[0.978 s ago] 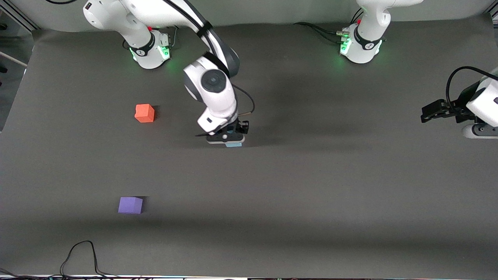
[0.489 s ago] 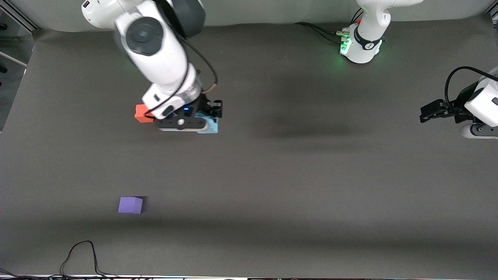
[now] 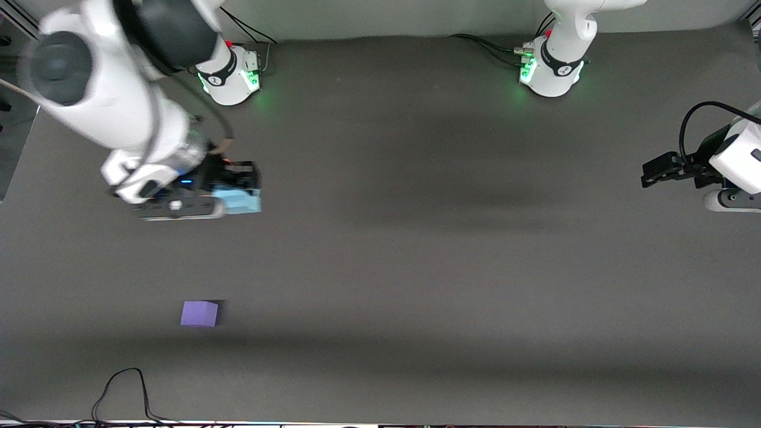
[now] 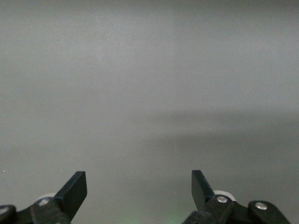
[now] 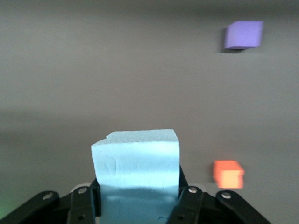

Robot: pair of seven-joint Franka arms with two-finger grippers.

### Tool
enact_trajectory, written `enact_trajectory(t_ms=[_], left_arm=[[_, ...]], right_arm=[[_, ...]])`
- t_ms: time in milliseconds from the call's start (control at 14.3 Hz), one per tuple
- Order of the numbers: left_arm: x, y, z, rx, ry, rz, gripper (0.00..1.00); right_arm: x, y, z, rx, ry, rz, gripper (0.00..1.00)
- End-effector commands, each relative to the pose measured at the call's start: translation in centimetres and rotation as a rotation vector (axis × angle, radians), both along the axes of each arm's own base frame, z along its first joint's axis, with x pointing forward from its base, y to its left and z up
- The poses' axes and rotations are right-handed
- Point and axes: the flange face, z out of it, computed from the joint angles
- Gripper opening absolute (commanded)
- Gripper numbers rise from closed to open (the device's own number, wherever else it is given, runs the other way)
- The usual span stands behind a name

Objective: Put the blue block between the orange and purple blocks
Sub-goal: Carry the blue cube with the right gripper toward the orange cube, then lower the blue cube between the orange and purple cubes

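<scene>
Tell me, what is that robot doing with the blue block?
The right hand is shut on the blue block and carries it in the air, above where the orange block sits. The purple block lies on the gray table, nearer the front camera. The blue block is not yet set down between them. The left hand waits, open, at its own end of the table.

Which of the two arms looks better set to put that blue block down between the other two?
The right. Its gripper already holds the blue block, up over the orange block, with the purple block nearby. The left gripper waits open and empty at the table's other end.
</scene>
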Motion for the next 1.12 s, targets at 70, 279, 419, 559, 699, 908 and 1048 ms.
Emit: enact_trajectory(t_ms=[70,279,419,559,699,908,1048], left_arm=[[-0.1,0.0,0.4,0.010,0.001,-0.003,1.00],[-0.1,0.4,0.6,0.009,-0.004,-0.011,1.00],[0.0,0.5,0.6,0.009,-0.009,-0.011,1.00],[0.0,0.7,0.7,0.009,-0.016,-0.006,1.00],[0.1,0.8,0.6,0.009,-0.019,-0.004,1.00],[0.2,0.8,0.5,0.009,-0.019,-0.004,1.00],[0.3,0.7,0.4,0.009,-0.016,-0.006,1.00]], right_arm=[[0.0,-12.0,0.3,0.024,0.036,0.090,0.11],[0.1,-19.4,-0.7,0.064,0.053,0.072,0.11],[-0.5,-22.4,-1.3,0.100,0.063,0.060,0.11],[-1.6,-23.3,-2.4,0.080,0.052,0.061,0.11],[-3.2,-22.9,-5.5,0.074,0.016,0.060,0.11],[-4.4,-23.2,-10.8,0.072,0.002,0.039,0.11],[-4.9,-24.1,-15.2,0.078,0.007,0.013,0.11]])
